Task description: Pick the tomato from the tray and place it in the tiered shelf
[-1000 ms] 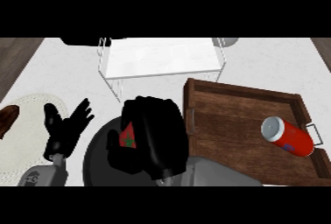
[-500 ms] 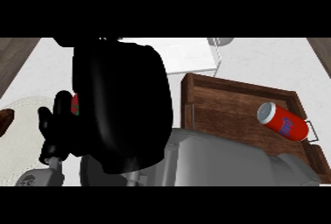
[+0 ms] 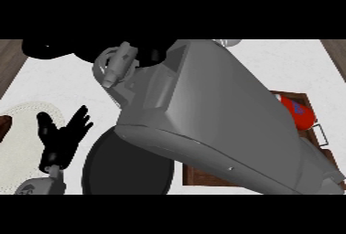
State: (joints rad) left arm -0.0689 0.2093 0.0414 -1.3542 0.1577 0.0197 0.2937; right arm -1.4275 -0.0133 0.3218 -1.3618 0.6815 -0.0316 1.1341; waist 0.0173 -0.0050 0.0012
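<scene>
Tomato is not showing now; the right forearm [image 3: 223, 123] is filling the view and hiding its hand, so I cannot tell whether it is being carried. Lowering gently onto a shelf tier looks wise. Left hand [image 3: 64, 135] is resting open. Half a second ago, the tray [image 3: 323, 137] was mostly uncovered.
</scene>
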